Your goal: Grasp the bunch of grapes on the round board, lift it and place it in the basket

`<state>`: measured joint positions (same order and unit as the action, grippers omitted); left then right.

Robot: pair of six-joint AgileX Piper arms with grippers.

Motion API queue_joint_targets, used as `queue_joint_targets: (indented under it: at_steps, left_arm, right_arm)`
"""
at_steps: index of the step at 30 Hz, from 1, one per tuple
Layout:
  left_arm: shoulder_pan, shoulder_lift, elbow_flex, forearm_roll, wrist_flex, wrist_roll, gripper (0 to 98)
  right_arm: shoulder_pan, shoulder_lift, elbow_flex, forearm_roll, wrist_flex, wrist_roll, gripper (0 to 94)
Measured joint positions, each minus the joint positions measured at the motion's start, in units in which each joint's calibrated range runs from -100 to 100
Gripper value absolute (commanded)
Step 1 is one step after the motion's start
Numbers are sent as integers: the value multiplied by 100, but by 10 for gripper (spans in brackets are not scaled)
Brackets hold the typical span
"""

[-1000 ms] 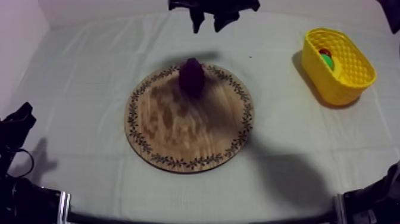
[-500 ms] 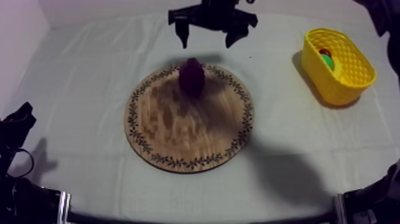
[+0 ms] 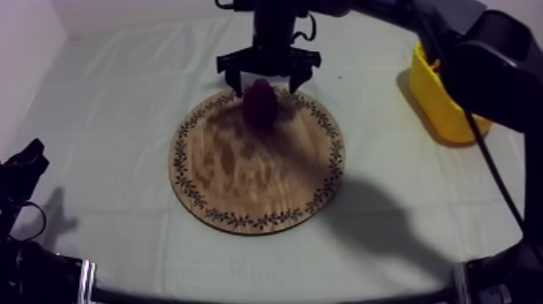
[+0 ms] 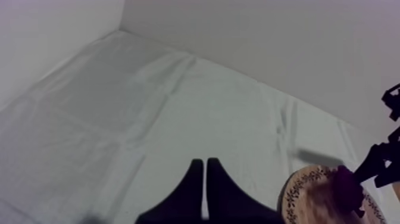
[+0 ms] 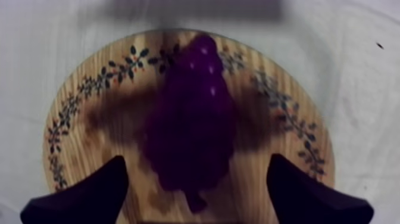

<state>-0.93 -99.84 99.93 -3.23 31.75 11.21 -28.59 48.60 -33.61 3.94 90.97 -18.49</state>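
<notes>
The right arm [image 3: 485, 65] is reaching in from the far right over the cloth [image 3: 121, 97]. A second ago its gripper was hanging beyond the far rim of the wooden board [image 3: 257, 170]. Now the right gripper [image 3: 265, 86] is standing low over the board's far part, fingers [image 5: 89, 196] spread wide on either side of the bunch of grapes [image 3: 260, 105]. The grapes are lying on the board, not yet gripped, so I judge the grasp is still awaiting a lowering and then a closing of the fingers. The arm is hiding part of the yellow basket [image 3: 432, 101] at the far right, well apart from the board. Nothing else on the board is getting in the way. The left gripper [image 4: 205, 165] is resting at the near left, fingers pressed together on nothing.
</notes>
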Motion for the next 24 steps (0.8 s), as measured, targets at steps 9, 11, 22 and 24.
queue_joint_targets:
  at_steps: [9,11,22,24]
  left_arm:
    - [0,0,0,0,0,0,0]
    - [0,0,0,0,0,0,0]
    - [0,0,0,0,-7,0,0]
    - [0,0,0,0,-7,0,0]
  right_arm:
    - [4,933,-952,10,154,4,647]
    - [12,1072,-1100,3,157,7,623]
    - [45,1329,-1298,-99,171,143,367]
    - [52,1321,-1259,-99,161,148,352]
